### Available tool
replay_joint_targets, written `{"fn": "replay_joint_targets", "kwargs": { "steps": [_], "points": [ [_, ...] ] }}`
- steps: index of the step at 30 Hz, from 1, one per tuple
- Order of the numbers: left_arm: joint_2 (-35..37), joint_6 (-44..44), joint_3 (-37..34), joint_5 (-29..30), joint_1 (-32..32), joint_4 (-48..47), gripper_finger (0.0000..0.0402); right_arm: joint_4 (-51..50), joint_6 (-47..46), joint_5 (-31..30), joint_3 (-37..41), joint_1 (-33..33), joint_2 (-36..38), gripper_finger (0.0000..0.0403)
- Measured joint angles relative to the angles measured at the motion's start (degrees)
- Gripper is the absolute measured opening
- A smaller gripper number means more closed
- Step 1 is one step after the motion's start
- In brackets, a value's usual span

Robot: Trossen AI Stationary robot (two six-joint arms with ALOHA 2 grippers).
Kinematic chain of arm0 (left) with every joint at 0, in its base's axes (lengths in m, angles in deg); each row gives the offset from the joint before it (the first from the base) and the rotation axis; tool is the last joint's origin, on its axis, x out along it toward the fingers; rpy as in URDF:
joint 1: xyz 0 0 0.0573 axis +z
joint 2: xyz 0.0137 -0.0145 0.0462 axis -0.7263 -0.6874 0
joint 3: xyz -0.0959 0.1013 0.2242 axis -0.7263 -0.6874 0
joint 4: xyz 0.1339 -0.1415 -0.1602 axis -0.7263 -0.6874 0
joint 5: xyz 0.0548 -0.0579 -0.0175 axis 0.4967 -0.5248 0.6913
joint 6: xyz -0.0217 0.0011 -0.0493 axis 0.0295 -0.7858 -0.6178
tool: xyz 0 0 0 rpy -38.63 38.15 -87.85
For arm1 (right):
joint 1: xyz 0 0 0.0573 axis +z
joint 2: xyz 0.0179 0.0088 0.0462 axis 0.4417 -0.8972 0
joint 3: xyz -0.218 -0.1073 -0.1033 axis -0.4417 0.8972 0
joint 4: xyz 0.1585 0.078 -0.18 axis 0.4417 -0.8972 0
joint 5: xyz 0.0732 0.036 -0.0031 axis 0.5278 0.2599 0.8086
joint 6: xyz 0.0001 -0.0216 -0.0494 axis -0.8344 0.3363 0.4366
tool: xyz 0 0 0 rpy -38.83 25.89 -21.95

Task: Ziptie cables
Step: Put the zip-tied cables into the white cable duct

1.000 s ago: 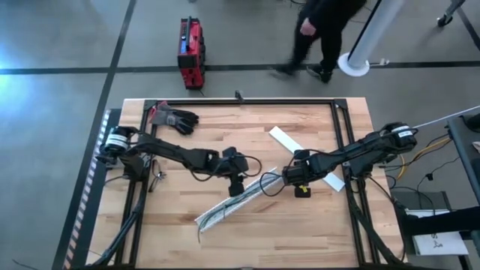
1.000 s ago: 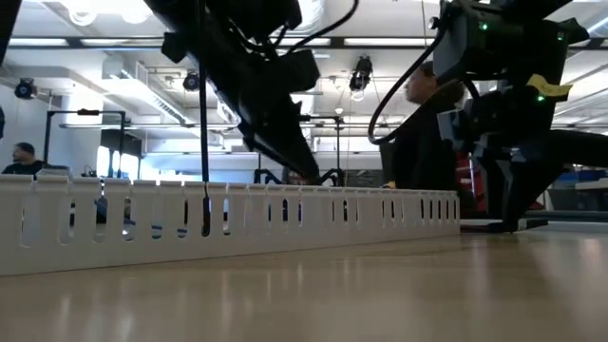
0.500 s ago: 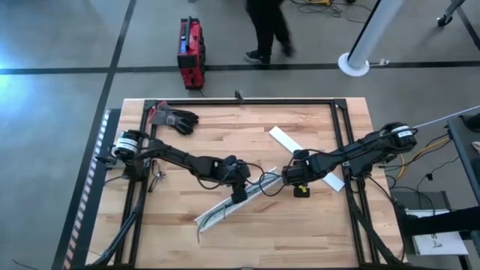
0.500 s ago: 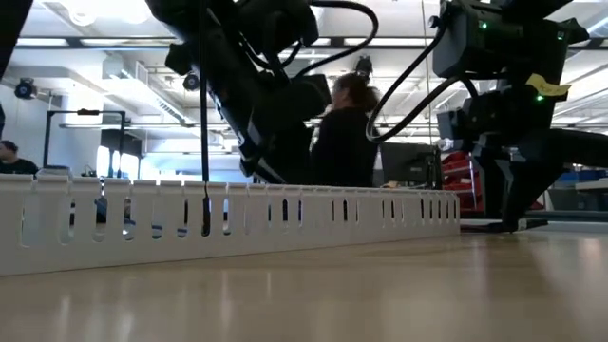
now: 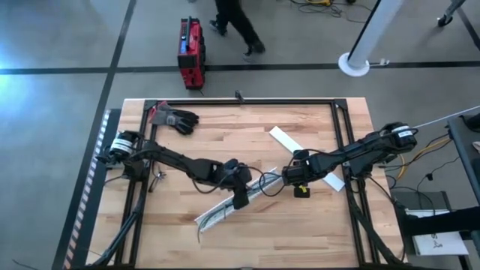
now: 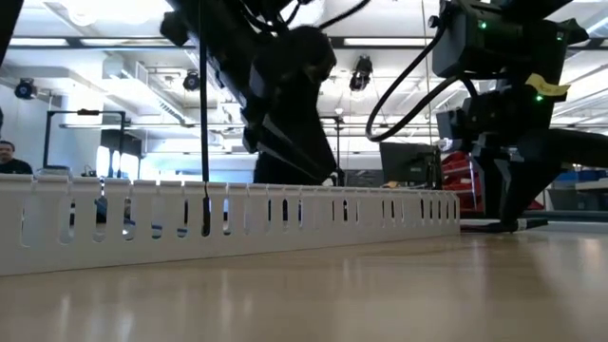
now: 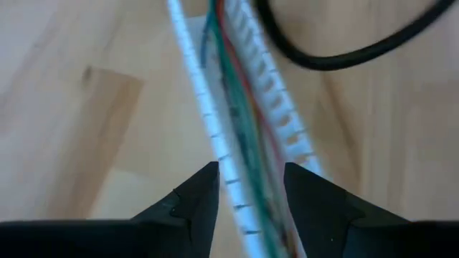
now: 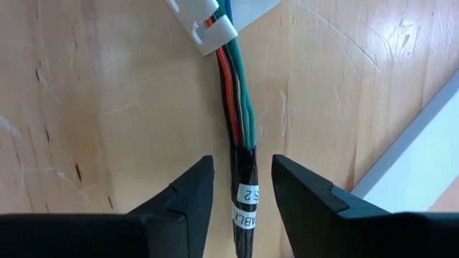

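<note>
Cables [image 7: 240, 136] lie in the white channel [image 7: 215, 143], where the left gripper [image 7: 251, 197], fingers spread, has just moved over them, ready to grab.

We see a grey floor [image 5: 67, 45] with dark lines on it; a red box [image 5: 190, 51] stands there near the wooden table [image 5: 187, 225]; a white pole [image 5: 373, 41] stands farther along; a person [image 5: 234, 22] walks by; long lights [image 6: 66, 42] shine on the ceiling; another person [image 6: 9, 157] is far back.
</note>
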Motion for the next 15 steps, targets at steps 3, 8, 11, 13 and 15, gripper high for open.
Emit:
{"fn": "replay_joint_targets", "kwargs": {
  "steps": [3, 8, 11, 13, 15],
  "points": [
    [-0.6, -2.4, -1.5, 3.5, -0.6, 1.1, 0.0159, 0.1, 0.0, 0.0, 0.0, 0.0, 0.0, 0.0129],
    [-2.3, -3.6, -2.5, 6.3, -0.4, 1.9, 0.0174, 0.5, 0.1, 0.0, 0.0, 0.0, 0.0, 0.0137],
    [-3.7, -1.0, -2.6, 6.3, -0.2, 2.6, 0.0174, 0.7, 2.5, 0.0, 0.0, 0.0, 0.0, 0.0134],
    [-4.3, 1.1, -2.8, 6.3, -0.2, 2.3, 0.0165, 1.3, 4.3, 0.0, 0.0, 0.0, 0.0, 0.0123],
    [-4.5, 2.1, -2.7, 6.4, -0.2, 3.0, 0.0147, 1.3, 5.5, 0.1, 0.0, 0.0, 0.0, 0.0107]
  ]
}}
